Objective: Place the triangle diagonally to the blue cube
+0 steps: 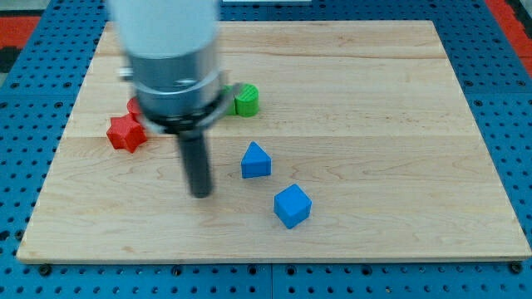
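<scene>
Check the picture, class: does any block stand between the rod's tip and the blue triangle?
No. My tip sits to the view's left of the blue triangle, with only bare board between them. The blue cube lies beyond the triangle, toward the view's bottom right; the red star and green block sit elsewhere.

On the desk [399, 124], the blue triangle [256, 160] is sitting just up and to the view's left of the blue cube [293, 205], near it but apart. My tip [200, 193] is left of the triangle, with the red star [125, 133] lying farther left and the green cylinder [247, 100] sitting toward the view's top.
</scene>
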`<move>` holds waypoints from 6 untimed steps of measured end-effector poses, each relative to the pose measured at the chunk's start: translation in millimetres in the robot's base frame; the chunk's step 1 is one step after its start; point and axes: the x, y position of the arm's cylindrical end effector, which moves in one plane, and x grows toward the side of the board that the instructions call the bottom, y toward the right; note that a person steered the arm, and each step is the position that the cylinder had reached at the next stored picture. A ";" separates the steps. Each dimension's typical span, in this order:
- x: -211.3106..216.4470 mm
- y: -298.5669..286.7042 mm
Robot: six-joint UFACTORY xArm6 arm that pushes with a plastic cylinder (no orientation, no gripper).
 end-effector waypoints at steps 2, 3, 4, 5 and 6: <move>-79.2 64.6; -76.7 118.2; -60.8 122.1; -42.2 122.1; -52.4 78.2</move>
